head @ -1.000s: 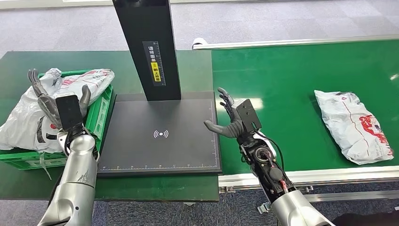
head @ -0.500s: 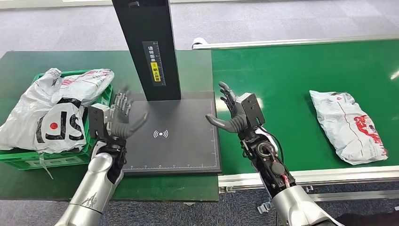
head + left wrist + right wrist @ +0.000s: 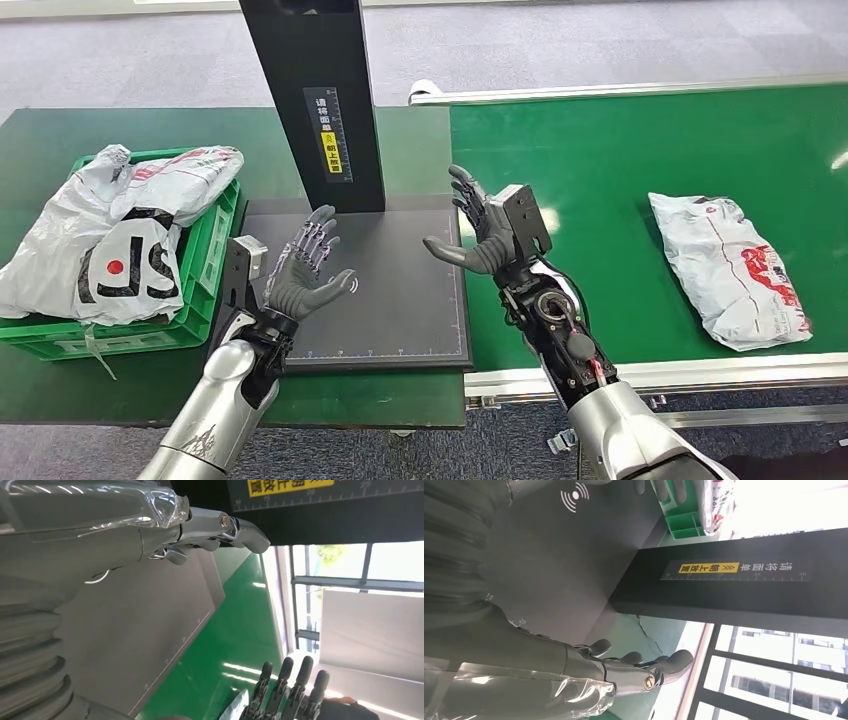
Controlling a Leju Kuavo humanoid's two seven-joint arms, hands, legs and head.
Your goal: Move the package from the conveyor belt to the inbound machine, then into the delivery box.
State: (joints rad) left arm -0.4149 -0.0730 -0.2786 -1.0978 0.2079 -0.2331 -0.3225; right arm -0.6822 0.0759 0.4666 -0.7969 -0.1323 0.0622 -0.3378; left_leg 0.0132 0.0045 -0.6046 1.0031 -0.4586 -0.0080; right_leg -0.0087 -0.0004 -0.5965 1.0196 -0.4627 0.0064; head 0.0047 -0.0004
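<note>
We swing our empty left hand [image 3: 305,268] back from the delivery box [image 3: 205,262], fingers spread; right hand [image 3: 484,232] spread too, next package [image 3: 728,270] riding closer.

right hand [image 3: 574,675] spread empty beside the scanner post [image 3: 744,587].

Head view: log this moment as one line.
left hand open over scanner plate | right hand open at plate edge | package on conveyor belt, untouched
</note>
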